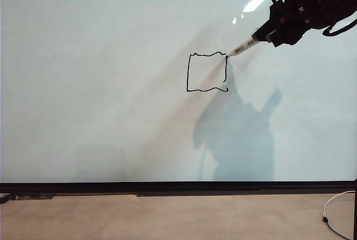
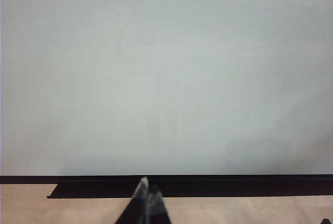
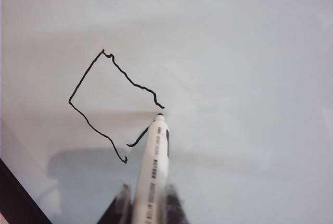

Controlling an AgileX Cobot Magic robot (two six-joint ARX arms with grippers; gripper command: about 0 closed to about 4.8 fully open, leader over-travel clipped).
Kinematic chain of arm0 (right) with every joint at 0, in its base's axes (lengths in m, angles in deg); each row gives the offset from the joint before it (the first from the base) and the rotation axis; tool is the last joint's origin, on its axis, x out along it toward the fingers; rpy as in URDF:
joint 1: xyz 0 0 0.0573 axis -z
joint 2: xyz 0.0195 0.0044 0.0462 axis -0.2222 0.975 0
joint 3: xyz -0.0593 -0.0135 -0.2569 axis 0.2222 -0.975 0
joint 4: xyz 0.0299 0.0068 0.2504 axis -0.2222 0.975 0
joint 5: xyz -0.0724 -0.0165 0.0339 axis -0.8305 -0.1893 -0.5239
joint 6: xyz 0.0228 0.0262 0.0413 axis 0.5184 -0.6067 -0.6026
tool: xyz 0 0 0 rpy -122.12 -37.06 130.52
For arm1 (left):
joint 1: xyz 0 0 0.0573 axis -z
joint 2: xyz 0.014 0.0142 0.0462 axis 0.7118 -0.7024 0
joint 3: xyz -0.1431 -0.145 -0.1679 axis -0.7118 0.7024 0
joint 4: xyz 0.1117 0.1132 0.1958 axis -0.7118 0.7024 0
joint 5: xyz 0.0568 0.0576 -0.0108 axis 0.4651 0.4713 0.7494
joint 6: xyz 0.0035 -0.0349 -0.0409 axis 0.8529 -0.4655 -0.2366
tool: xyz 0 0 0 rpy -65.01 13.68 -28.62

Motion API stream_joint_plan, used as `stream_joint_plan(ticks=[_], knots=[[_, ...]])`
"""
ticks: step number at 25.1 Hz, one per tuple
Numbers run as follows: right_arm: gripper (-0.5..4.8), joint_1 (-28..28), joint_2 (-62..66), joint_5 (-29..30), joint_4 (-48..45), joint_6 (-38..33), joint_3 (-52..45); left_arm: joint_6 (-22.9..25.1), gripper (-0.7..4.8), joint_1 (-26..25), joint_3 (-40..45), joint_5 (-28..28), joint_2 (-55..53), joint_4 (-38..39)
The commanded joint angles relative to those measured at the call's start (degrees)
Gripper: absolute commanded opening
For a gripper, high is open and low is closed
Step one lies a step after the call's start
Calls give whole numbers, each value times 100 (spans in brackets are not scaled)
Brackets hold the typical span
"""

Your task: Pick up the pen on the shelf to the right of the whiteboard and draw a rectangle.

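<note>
Black rectangle (image 1: 207, 72) | right hand (image 1: 266, 34) grips pen (image 1: 243, 46) | left hand (image 2: 149, 195) shut

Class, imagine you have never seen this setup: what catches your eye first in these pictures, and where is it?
First, the small black rectangle with wavy lines, alone near the middle of the huge pale whiteboard. Next, the right gripper, reaching in from the upper right, shut on the white pen, whose black tip sits at the outline's top right corner. The left gripper hangs low by the board's black bottom edge, fingers together.
</note>
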Motion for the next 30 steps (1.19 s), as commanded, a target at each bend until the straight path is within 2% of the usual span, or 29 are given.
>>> stream_joint_plan(ticks=[1, 17, 23, 30], knots=[[-6, 0, -35, -24, -181, 9, 37, 26, -4, 0, -17, -2, -2, -35], [-6, -39, -140, -26, -125, 11, 35, 26, -4, 0, -17, 0, -2, -33], [-6, -455, -597, -501, 378, 120, -48, 26, -4, 0, -15, 0, -2, -35], [-6, -498, -1115, -640, 369, -243, -437, 26, -4, 0, -17, -2, -2, -33]])
